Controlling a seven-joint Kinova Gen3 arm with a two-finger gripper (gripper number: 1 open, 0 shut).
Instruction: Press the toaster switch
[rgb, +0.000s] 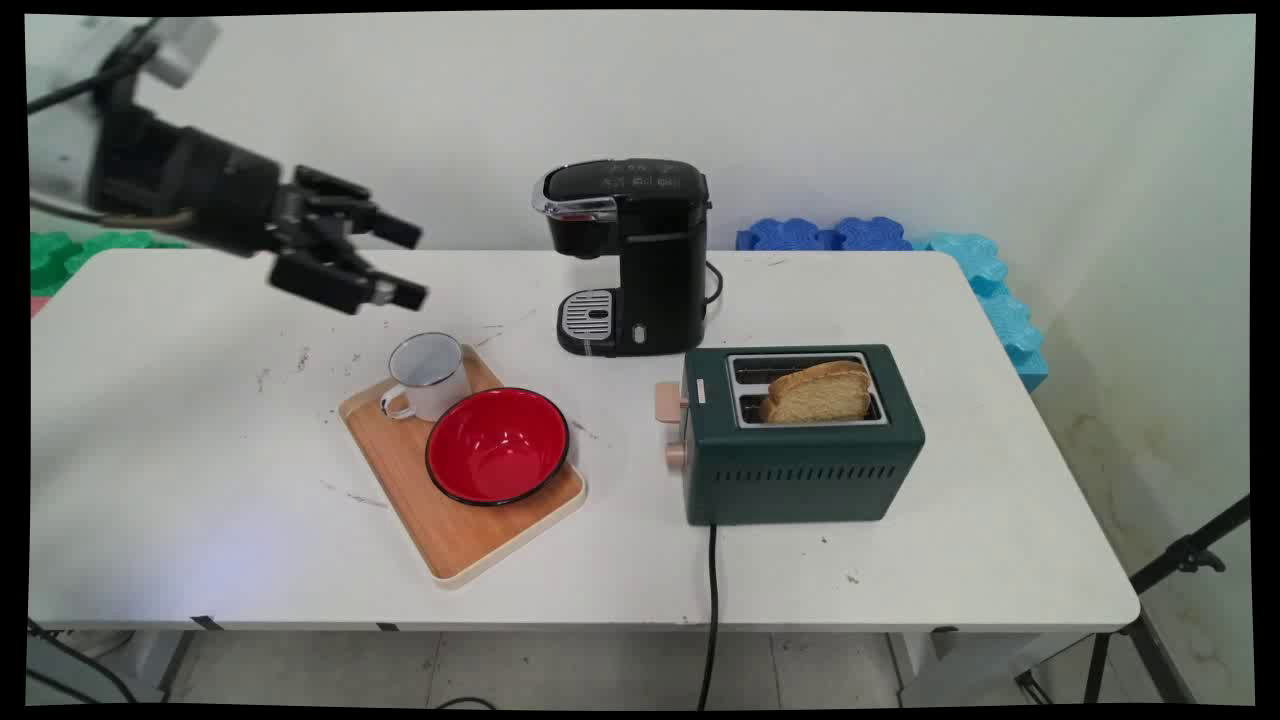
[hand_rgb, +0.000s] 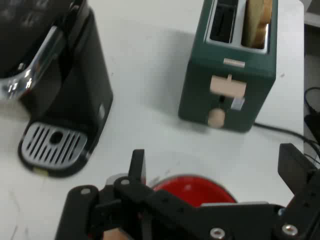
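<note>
The tool (rgb: 405, 262) hung with its fingers spread apart and held nothing, above and left of the white mug (rgb: 428, 374). The mug stood on a wooden tray (rgb: 455, 540) touching the red bowl (rgb: 497, 445). Farther right stood a black coffee machine (rgb: 632, 256) and a green toaster (rgb: 800, 440) with bread (rgb: 818, 392). No writing was readable.

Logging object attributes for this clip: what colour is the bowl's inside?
Red, with a dark rim; the bowl shows best in the main view, on the wooden tray.

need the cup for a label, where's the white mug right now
In the main view the white mug stands upright at the far left corner of the wooden tray, left of table centre, beside the red bowl and below the open gripper.
</note>
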